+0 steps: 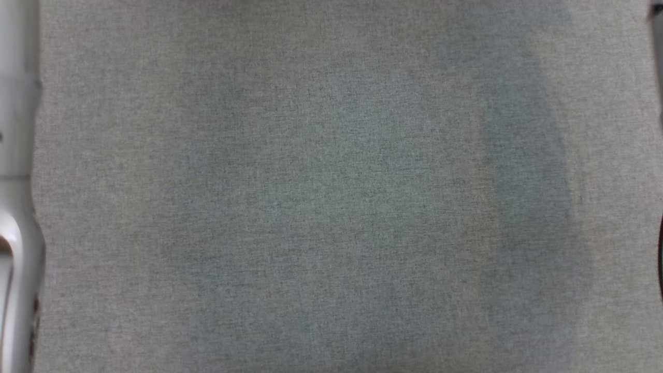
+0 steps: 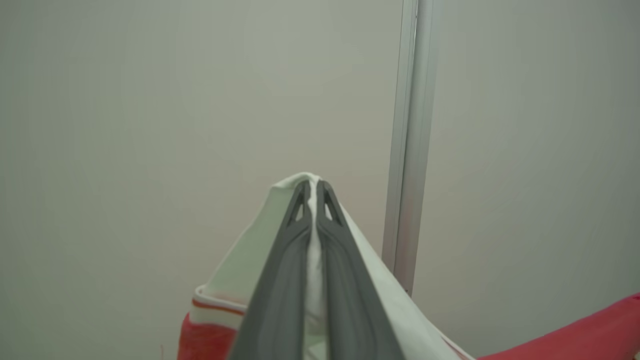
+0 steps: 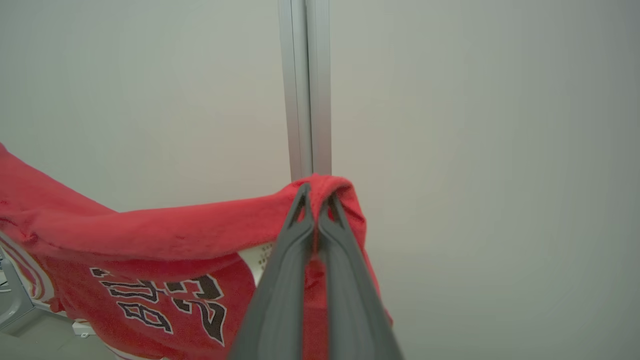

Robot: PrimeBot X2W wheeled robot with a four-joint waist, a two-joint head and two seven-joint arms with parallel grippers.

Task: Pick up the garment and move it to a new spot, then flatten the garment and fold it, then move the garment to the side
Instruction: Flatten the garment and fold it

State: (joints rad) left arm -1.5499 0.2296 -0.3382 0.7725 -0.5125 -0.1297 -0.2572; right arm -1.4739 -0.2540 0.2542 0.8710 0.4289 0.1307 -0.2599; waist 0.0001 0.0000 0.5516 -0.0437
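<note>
Your head view gives you the grey table covering (image 1: 331, 186). Your wrist views give the red jersey (image 3: 150, 235) (black numerals on it), hung in the air. Your left gripper (image 2: 313, 186) is pinched tight on its white part, and your right gripper (image 3: 316, 192) on a red edge, with fabric draped over the tips.

Red garment (image 3: 150, 235) with a white panel and black, white-edged numerals, aloft in a sagging drape.

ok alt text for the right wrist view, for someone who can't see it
The right gripper is shut on a bunched edge of a red garment, which hangs away to the view's left and shows black, white-edged lettering lower down. Behind it stand a pale wall and an upright metal post.
</note>
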